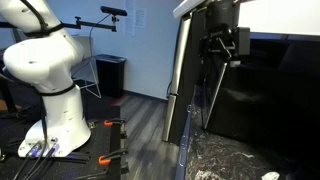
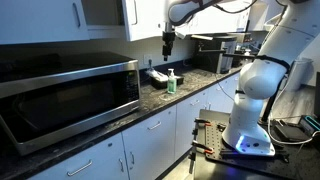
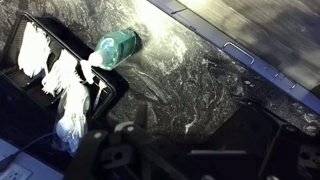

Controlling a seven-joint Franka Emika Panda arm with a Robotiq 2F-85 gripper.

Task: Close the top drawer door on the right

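Observation:
The top drawer door (image 2: 131,14) is a white upper-cabinet panel; it stands swung out next to a dark open cabinet space (image 2: 100,12). Its handle shows in an exterior view. My gripper (image 2: 168,44) hangs just below the upper cabinets, to the right of the door and above the counter. In an exterior view, the gripper (image 1: 226,47) points down with its fingers apart and nothing between them. In the wrist view, only dark finger parts show at the bottom edge, above the speckled countertop (image 3: 190,80).
A microwave (image 2: 70,95) stands on the counter. A green bottle (image 3: 120,45) and a black tray of white plastic cutlery lie below the gripper. A tall black panel with a silver edge (image 1: 180,80) stands close by. The robot base (image 1: 55,90) is on a black table.

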